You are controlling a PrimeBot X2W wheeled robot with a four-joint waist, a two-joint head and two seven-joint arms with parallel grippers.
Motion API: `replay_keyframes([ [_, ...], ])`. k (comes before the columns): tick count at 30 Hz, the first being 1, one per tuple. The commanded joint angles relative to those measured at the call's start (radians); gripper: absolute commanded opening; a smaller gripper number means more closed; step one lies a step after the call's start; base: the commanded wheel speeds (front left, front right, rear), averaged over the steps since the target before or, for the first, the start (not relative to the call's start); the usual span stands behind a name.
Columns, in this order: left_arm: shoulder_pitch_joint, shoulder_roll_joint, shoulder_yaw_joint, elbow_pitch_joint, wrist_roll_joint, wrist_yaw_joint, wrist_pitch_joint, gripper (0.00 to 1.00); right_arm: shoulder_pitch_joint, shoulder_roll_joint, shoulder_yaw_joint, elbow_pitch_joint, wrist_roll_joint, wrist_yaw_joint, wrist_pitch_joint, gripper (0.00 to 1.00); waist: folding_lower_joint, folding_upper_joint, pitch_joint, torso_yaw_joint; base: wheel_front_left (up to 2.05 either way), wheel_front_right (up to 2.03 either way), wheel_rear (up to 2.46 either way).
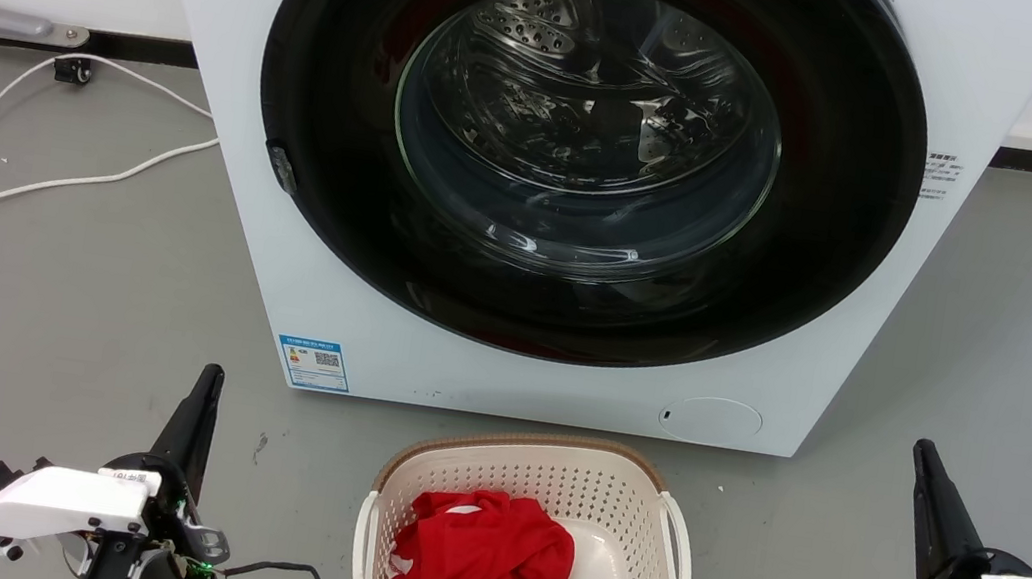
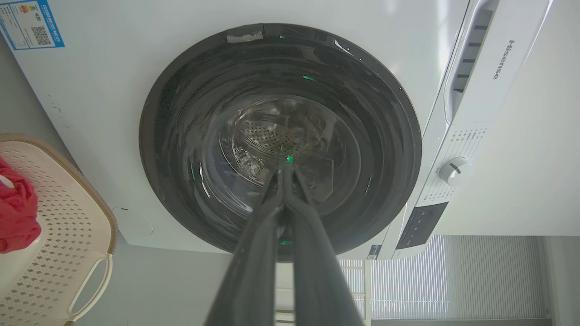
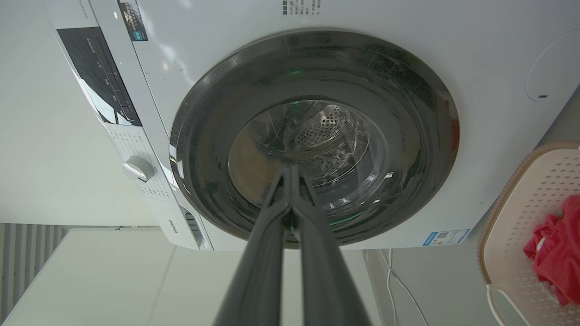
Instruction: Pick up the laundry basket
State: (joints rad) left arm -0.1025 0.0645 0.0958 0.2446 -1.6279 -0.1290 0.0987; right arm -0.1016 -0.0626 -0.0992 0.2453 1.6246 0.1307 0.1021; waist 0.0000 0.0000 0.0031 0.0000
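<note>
The laundry basket stands on the floor just before the washing machine, a red garment inside. The left gripper and right gripper flank it, apart from it, both jaws pressed together.

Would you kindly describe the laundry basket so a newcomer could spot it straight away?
Find the big white washing machine with its round dark door. On the grey floor in front of it sits the laundry basket, cream, perforated, brown-rimmed, with white side handles. It alone holds a red garment.
</note>
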Motion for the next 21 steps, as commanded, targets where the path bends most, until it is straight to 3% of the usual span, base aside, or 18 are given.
replay_keyframes([
  [1, -0.009, -0.001, 0.002, 0.001, 0.007, -0.003, 0.003, 0.00, -0.013, 0.003, -0.002, 0.001, -0.007, 0.000, 0.002, 0.00, 0.0000, 0.0000, 0.000, 0.000, 0.00, 0.00, 0.00],
  [21, -0.010, -0.004, 0.007, 0.002, 0.009, -0.003, 0.007, 0.00, -0.013, 0.006, -0.005, 0.002, -0.009, 0.000, 0.005, 0.00, 0.0000, 0.0000, 0.000, 0.000, 0.00, 0.00, 0.00],
])
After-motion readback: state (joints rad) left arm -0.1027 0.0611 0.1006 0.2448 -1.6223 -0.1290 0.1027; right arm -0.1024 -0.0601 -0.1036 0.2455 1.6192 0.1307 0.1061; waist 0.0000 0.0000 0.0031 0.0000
